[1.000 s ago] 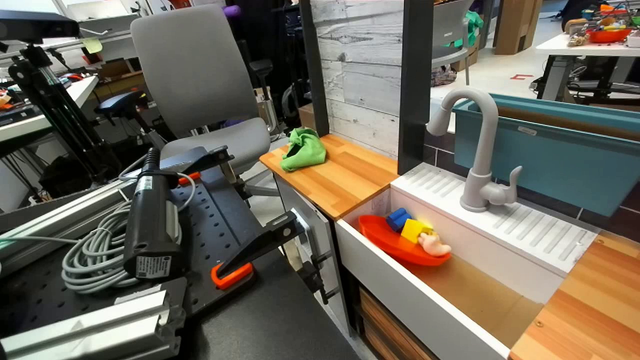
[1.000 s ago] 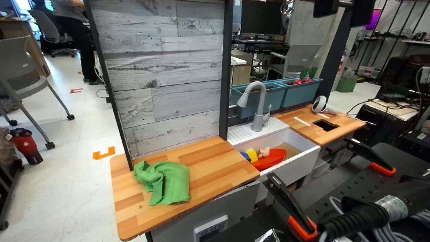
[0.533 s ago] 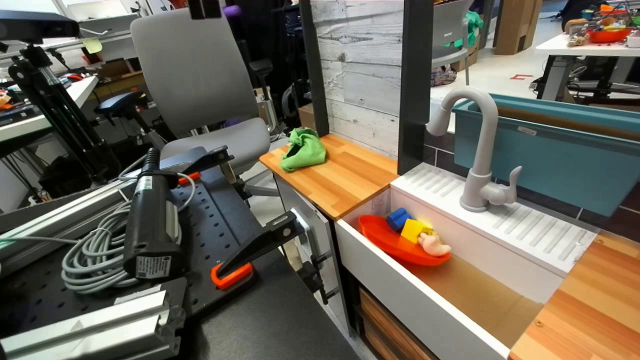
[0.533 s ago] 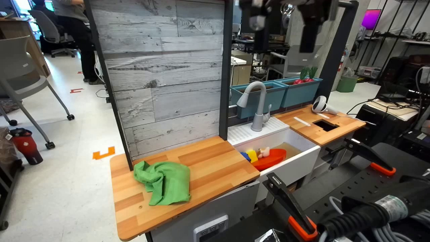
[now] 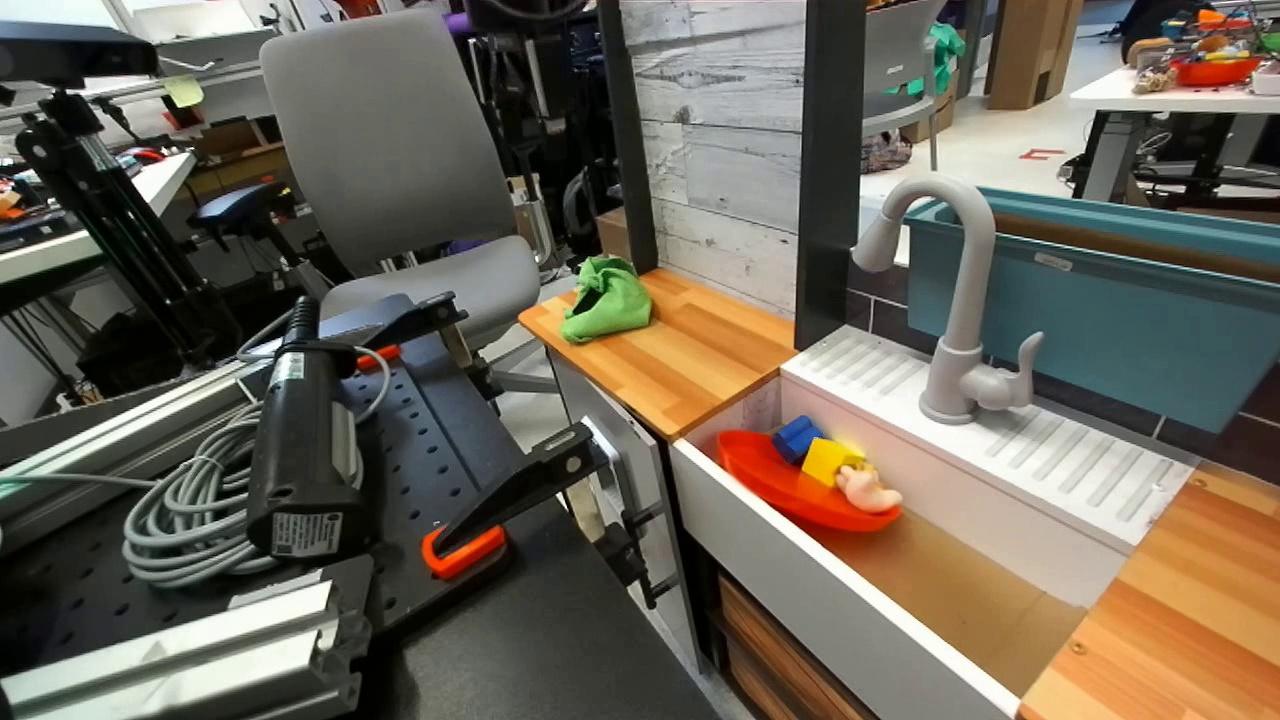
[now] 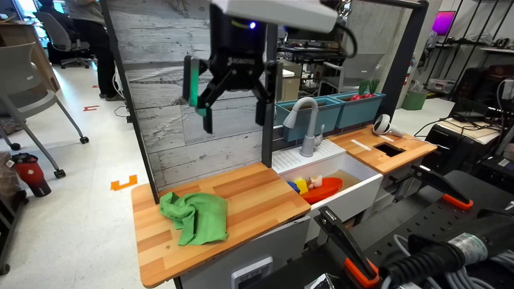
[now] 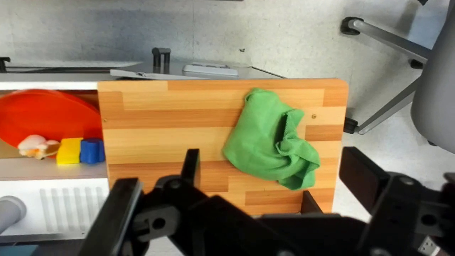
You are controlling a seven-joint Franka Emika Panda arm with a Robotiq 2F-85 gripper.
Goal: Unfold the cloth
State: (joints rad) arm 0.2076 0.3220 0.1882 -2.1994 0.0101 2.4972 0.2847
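Observation:
The green cloth (image 6: 207,220) lies crumpled on the wooden counter (image 6: 257,196). One part is fairly flat, and the part toward the wall panel is bunched and folded over. It also shows in an exterior view (image 5: 615,308) and in the wrist view (image 7: 256,142), near the counter's outer end. My gripper (image 6: 234,119) is open and empty, pointing down, well above the counter and cloth. In the wrist view its two fingers (image 7: 273,165) stand wide apart, with the cloth below and between them, not touching it. The cloth's underside and inner folds are hidden.
A grey wood-look panel (image 6: 192,80) with dark posts rises behind the counter. Beside it is a white sink (image 6: 349,200) with a red boat-shaped dish (image 6: 327,189), small toys and a grey faucet (image 6: 309,132). A black table with clamps (image 6: 345,245) stands in front.
My gripper has come down into view and moved from above the sink side toward the counter and cloth, staying open. The cloth has not moved.

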